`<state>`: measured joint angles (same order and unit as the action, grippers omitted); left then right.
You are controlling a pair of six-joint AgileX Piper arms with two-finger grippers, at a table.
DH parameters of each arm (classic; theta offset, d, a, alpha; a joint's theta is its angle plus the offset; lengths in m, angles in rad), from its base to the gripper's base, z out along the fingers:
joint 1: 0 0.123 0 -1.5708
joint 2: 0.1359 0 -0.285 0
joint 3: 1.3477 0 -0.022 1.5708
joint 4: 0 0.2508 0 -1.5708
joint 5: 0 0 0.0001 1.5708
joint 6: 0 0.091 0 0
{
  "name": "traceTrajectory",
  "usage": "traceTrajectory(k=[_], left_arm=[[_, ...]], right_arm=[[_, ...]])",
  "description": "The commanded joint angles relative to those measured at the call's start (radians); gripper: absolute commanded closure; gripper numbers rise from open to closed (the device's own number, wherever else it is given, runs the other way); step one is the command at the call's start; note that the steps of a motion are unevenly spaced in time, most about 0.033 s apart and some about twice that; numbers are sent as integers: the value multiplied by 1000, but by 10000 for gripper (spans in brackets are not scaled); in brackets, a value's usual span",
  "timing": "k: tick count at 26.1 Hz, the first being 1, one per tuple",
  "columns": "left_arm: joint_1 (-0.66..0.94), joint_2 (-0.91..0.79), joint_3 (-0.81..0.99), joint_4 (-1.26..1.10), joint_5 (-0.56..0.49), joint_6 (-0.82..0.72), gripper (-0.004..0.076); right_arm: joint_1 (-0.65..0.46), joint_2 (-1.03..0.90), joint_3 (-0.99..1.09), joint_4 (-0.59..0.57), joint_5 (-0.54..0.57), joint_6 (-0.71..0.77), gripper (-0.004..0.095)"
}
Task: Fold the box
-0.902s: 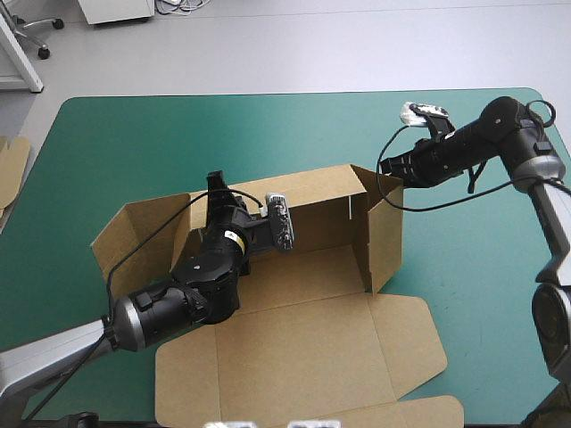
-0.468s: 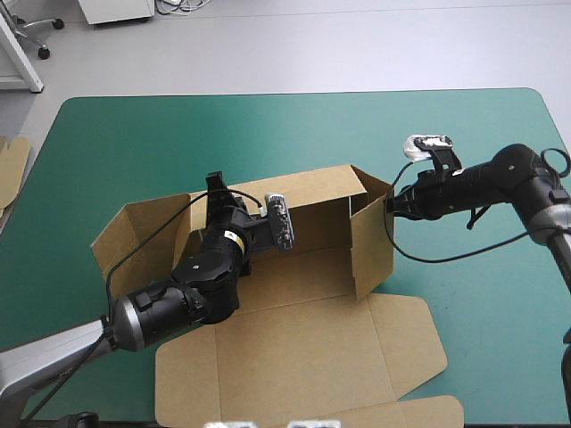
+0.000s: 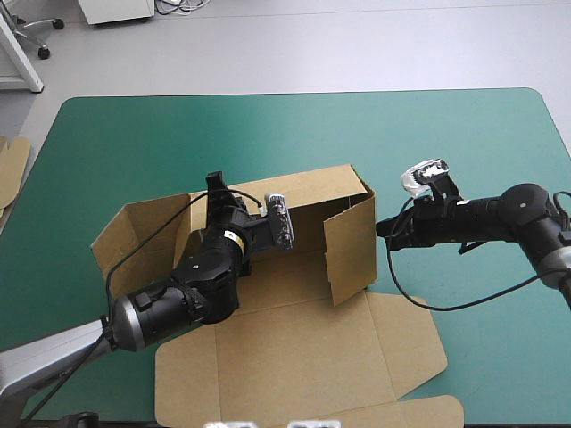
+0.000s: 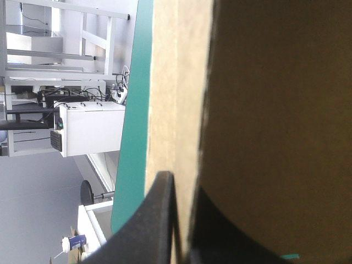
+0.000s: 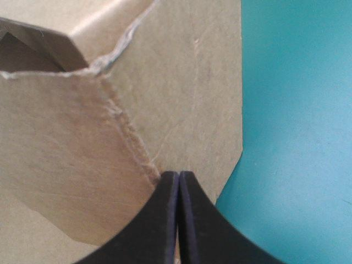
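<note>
Left hand (image 4: pixel 183 185) — astride box (image 3: pixel 303 299) wall

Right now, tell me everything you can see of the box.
The box is brown board, half formed on the teal-green table. Its back wall stands upright, the left flap leans outward, the right flap angles inward, and the lid panel lies flat toward the near edge. The left pincer is shut on the back wall's top edge; the right pincer, shut, seems to press the right flap's outside.

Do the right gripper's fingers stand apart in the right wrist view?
No, the fingers of the right gripper meet in one pointed arch, with the box just ahead.
</note>
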<state>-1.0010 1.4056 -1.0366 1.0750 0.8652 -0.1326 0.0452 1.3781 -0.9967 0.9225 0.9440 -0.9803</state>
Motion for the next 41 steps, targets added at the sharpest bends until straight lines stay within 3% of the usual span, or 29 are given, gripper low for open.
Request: traceTrajectory(k=[1,6,11,13,26,32,39,41], left_arm=[[-14,-17,-8,-98,-60,-28,738],[-14,-17,-8,-98,-60,-28,738],[-14,-17,-8,-98,-60,-28,738],[-14,-17,-8,-98,-62,-28,738],[-14,-17,-8,-98,-64,-28,738],[-14,-17,-8,-94,-64,-37,738],[-14,-17,-8,-91,-65,-43,738],[-14,-17,-8,-91,-63,-43,738]], right_arm=[[-11,-35,-20,64,26,-42,906],[-7,-35,-20,97,101,-62,681],[-7,-35,-20,113,100,-67,380],[-7,-35,-20,115,87,-74,323],[21,-33,-19,176,44,-138,323],[101,-33,-3,84,-39,-108,323],[191,-33,24,67,-105,-75,346],[247,-33,24,-43,-180,4,346]])
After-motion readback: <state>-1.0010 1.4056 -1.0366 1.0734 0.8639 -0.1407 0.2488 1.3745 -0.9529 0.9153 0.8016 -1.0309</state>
